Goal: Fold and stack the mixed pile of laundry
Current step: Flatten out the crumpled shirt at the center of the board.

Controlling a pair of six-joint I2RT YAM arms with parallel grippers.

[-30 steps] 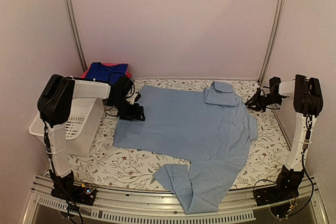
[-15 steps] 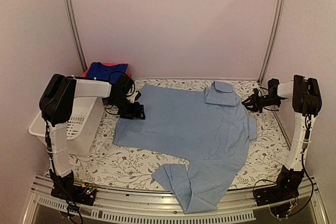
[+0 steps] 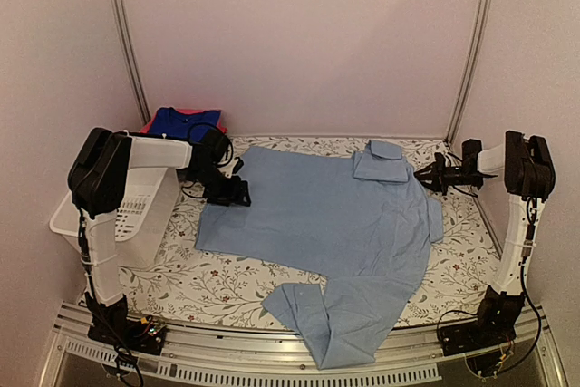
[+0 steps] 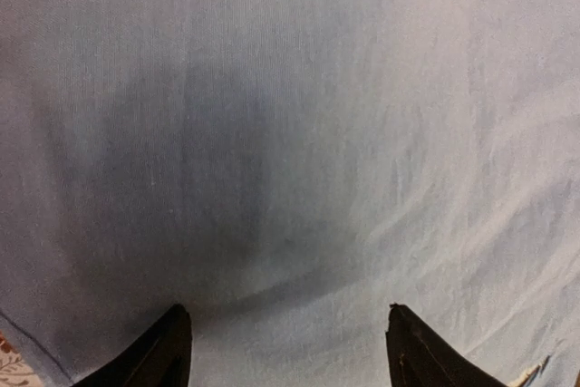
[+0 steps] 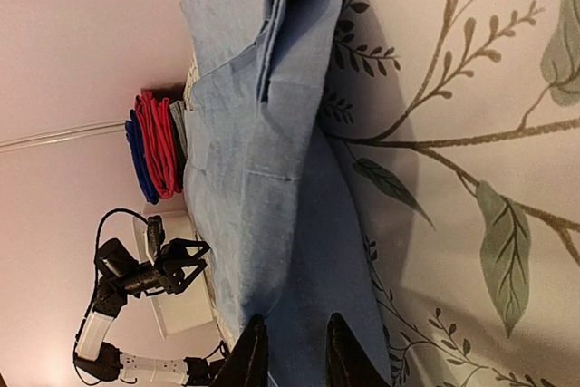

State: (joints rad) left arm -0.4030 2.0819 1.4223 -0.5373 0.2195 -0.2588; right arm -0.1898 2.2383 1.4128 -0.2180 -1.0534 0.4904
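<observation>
1. The pale-blue shirt (image 3: 335,215) is spread nearly flat across the middle of the worktop (image 3: 227,283). Its collar (image 3: 381,162) is at 3 o'clock. One sleeve (image 3: 331,324) is crumpled at 6 o'clock and droops over the near edge.
2. Step judged in hand: a first fold of the shirt, with both side edges to be taken.
3. To do it well, each edge should be nipped through a single layer only, close to the seam. Both sides should then be lifted evenly, so that the panel is not dragged askew. The stray sleeve is best laid onto the body before any fold is creased.
4. The left tool (image 3: 234,193) is low over the shirt's 9 o'clock edge. Its jaws are spread wide with nothing between them, and only plain cloth is seen beneath.
5. The right tool (image 3: 428,175) is at the shirt's 2 o'clock, just beside the shoulder. Its jaws are nearly together. No cloth is pinched.
6. A folded blue and pink-red stack (image 3: 181,121) is noted at 11 o'clock, and a white basket (image 3: 136,215) at 9 o'clock.
</observation>
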